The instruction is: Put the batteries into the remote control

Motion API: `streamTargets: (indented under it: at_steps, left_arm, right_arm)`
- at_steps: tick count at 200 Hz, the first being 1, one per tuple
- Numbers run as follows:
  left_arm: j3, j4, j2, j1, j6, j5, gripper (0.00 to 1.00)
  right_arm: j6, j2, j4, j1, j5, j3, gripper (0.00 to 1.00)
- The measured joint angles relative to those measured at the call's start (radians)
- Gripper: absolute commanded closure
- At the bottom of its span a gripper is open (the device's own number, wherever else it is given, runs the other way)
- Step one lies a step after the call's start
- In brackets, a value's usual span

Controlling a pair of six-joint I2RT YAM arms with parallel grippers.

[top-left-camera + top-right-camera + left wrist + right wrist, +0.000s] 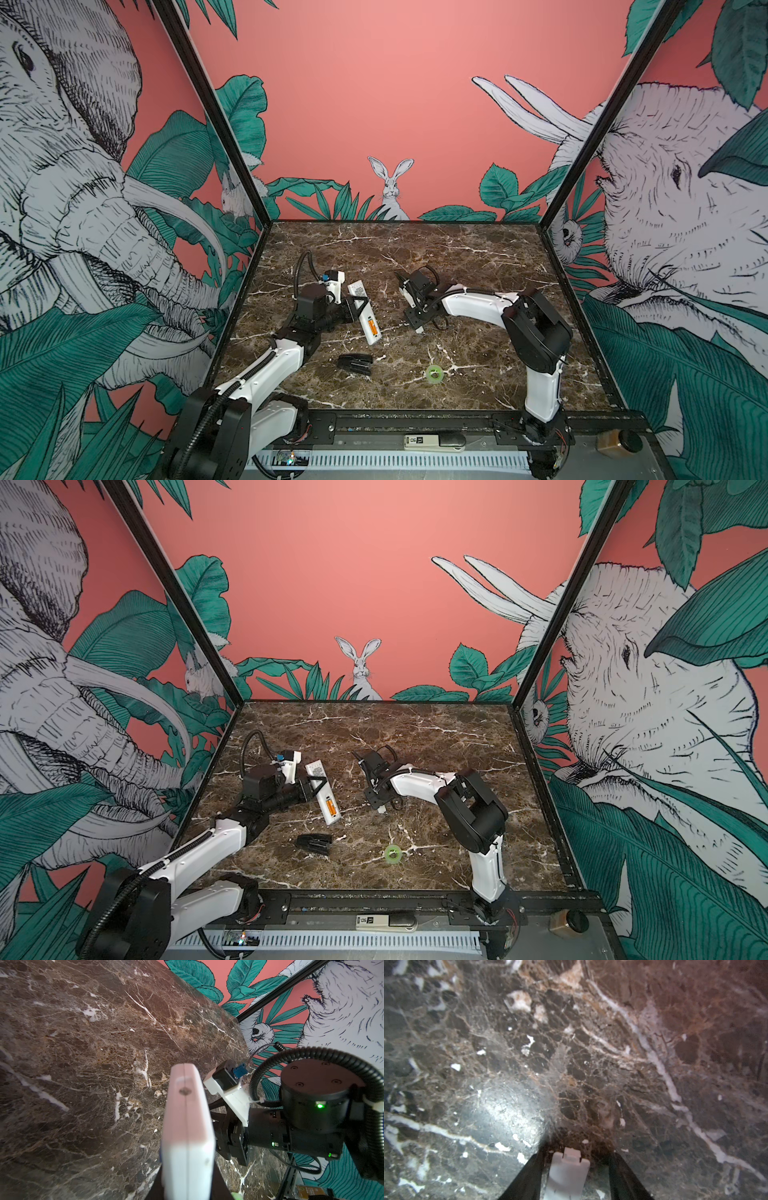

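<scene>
My left gripper (359,305) (316,784) is shut on the remote control (365,316) (326,798), a long white bar held back side up just above the table at centre left. The batteries (372,325) (330,804) show as one orange patch in its open compartment near the near end. In the left wrist view the remote control (187,1126) fills the gap of that gripper (188,1184). My right gripper (401,286) (362,766) (576,1176) is down at the table, open, with a small white cover piece (566,1169) lying between its fingers with a gap on both sides.
A black stapler (354,365) (313,843) lies in front of the remote. A green tape ring (434,372) (392,852) sits front centre. Walls close the marble table (478,257) on three sides. A white device (432,442) rests on the front rail.
</scene>
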Motion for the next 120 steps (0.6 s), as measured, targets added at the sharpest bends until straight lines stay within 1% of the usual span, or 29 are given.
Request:
streamTargets:
  at_steps: [75, 120]
  left_arm:
    - [0.000, 0.000, -0.007, 0.004, 0.000, 0.003, 1.00]
    - [0.000, -0.001, -0.019, 0.006, 0.000, 0.003, 1.00]
  right_arm:
    - [-0.016, 0.015, -0.019, 0.020, 0.022, 0.023, 0.64]
    - [-0.022, 0.015, -0.019, 0.023, 0.023, 0.023, 0.68]
